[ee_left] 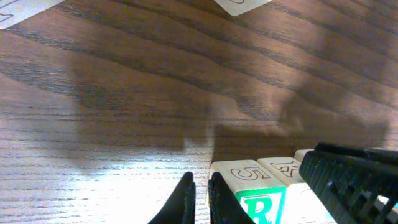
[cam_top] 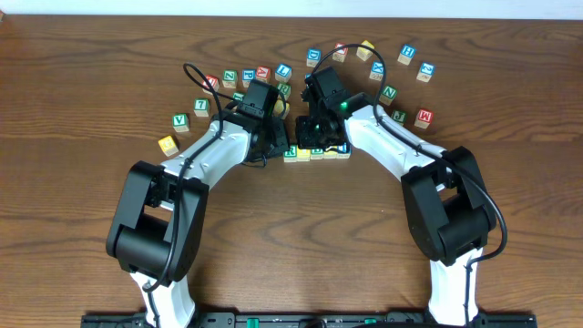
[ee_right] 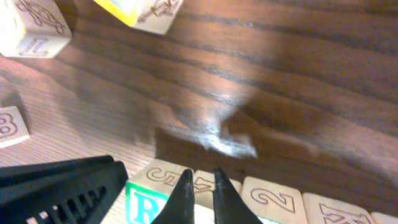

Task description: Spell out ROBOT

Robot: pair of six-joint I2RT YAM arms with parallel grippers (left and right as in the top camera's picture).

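A row of wooden cubes (cam_top: 317, 151) lies at the table's middle, between both arms. Its left end is the green-bordered R cube (ee_left: 261, 205), also seen as the R cube (ee_right: 146, 205) in the right wrist view. My left gripper (ee_left: 202, 183) is shut, empty, its tips down at the table just left of the R cube. My right gripper (ee_right: 201, 180) is shut too, hovering over the second cube (ee_right: 261, 183) of the row, holding nothing. Further right sit a cube with an engraved 2 (ee_right: 277, 199) and two more cubes (ee_right: 342, 211).
Loose letter cubes lie scattered across the back: a green V (cam_top: 179, 119), a yellow cube (cam_top: 166, 144), a red one (cam_top: 424, 117), a blue one (cam_top: 425, 70). An L cube (ee_right: 31, 28) and a yellow cube (ee_right: 140, 9) lie beyond the row. The two grippers sit close together.
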